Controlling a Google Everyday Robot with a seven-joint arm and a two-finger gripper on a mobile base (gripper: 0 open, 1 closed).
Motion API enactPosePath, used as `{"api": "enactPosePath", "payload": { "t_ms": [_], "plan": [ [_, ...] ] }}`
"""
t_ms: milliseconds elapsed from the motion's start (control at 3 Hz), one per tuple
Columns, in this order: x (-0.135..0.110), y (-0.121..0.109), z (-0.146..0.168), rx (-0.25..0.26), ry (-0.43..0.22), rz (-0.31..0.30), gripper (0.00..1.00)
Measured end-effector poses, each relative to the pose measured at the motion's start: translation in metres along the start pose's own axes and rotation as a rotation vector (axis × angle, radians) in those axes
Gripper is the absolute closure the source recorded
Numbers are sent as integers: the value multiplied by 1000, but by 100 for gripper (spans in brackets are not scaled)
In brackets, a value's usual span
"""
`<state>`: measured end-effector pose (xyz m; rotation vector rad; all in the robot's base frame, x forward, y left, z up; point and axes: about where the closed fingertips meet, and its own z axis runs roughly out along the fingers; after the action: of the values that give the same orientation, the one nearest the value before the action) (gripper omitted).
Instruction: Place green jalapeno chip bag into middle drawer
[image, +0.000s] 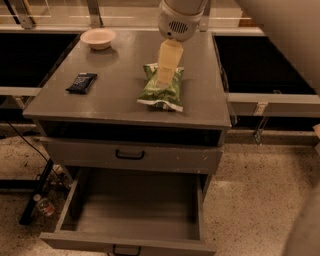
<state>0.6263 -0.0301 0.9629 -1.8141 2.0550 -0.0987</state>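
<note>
Grasping step: gripper (165, 79) over the bag (162, 95), which lies flat on the counter (115, 97) directly beneath its tip; its opening cannot be told. Pinch the bag's crinkly top firmly, lift clear, then lower into the open drawer (135, 210) below.

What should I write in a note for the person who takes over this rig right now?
Tool: above the upper part of the green jalapeno chip bag; whether it is open or has a grip cannot be told.
Bag: lying on the cabinet top, right of centre, not lifted.
Middle drawer: pulled open, nothing visible inside.
Done: drawer open, tool above the bag.
Left: lower the tool and make sure of the grasp, lift the bag, carry it down to the open drawer, release it there.
</note>
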Motion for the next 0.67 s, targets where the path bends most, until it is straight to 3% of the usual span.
{"api": "enactPosePath", "payload": {
  "t_ms": [333, 667],
  "plan": [
    [-13, -2, 19, -35, -5, -32, 0],
    [-14, -2, 20, -34, -6, -32, 0]
  ]
}}
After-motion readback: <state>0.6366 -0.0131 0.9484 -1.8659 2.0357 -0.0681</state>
